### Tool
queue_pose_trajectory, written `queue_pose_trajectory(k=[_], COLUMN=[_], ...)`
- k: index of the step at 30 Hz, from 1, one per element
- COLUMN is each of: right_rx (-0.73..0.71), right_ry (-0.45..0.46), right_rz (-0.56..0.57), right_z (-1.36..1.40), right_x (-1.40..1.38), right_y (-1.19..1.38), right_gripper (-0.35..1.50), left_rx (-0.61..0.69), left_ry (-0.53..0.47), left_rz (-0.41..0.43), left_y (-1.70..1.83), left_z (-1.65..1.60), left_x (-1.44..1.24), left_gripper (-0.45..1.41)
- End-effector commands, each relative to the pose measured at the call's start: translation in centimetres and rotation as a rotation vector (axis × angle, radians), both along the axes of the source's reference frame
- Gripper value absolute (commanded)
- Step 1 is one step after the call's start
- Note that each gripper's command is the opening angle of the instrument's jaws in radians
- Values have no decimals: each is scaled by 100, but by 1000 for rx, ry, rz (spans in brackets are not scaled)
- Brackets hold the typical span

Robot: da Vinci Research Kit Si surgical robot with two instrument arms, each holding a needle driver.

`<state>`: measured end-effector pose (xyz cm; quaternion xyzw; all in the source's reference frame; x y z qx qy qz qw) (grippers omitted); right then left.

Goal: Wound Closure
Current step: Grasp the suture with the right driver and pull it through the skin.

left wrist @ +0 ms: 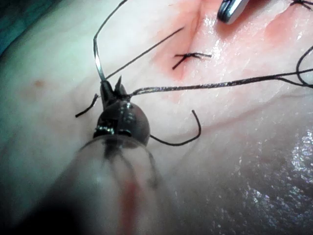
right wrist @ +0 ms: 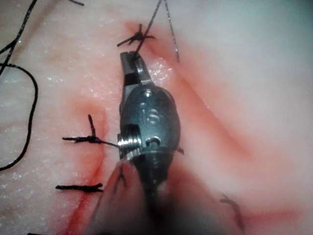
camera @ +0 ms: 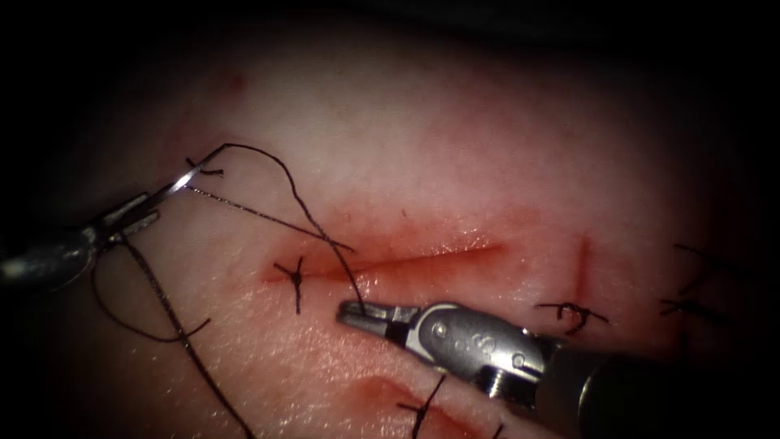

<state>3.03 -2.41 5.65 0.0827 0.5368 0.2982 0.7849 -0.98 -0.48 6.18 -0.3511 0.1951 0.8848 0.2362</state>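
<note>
L gripper (camera: 175,189) shaft is running off the endoscope view's left edge; R gripper (camera: 351,312) shaft is fading into dark at the lower right. Thread (camera: 301,203) is trailing off the bottom edge. Needle (camera: 185,180): most of its curve is lying hidden in the L jaws. Stitches (camera: 691,305) far right are sitting too dim to make out. Tissue (camera: 455,146) margins are vanishing into shadow.

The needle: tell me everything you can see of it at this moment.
The needle is a thin, curved, shiny metal sliver, held in the left pincer to the left of the cut, free of the tissue. Its visible end rises beyond the pincer tips, where dark thread leaves it and arcs over to the right pincer, shut on the thread. How far along its curve it is held is unclear.
</note>
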Motion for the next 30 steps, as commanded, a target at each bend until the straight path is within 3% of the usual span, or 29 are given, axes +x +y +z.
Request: queue_pose_trajectory(k=[1,4,7,13,17,21,22,23,28,30], right_rx=[3,8,24,67,83,56,-6,-12,-112,-170], right_ry=[-6,-15,-15,-6,11,35,59,82,156,203], right_rz=[-20,-46,-112,-188,-238,-249,-269,-259,-226,-192], right_z=[-10,-24,-57,-92,-109,-114,-114,-112,-101,-94], right_x=[9,7,5,16,23,24,20,15,-11,-23], right_y=[-19,-34,-68,-101,-110,-102,-90,-80,-34,-15], right_gripper=[-35,-35,-35,-35,-35,-35,36,79,141,148], left_rx=[9,32,83,102,113,114,114,115,119,119], left_ry=[-5,0,-14,-28,-69,-66,-67,-68,-78,-80], left_rz=[5,10,28,61,88,85,88,89,96,101], left_y=[2,-6,-18,-33,-40,-41,-40,-40,-35,-33], left_z=[6,4,-7,-30,-42,-45,-44,-44,-38,-36], left_x=[-7,-12,-26,-53,-65,-66,-64,-62,-50,-46], left_gripper=[-45,-45,-45,-45,-45,-45,-45,-45,-45,-45])
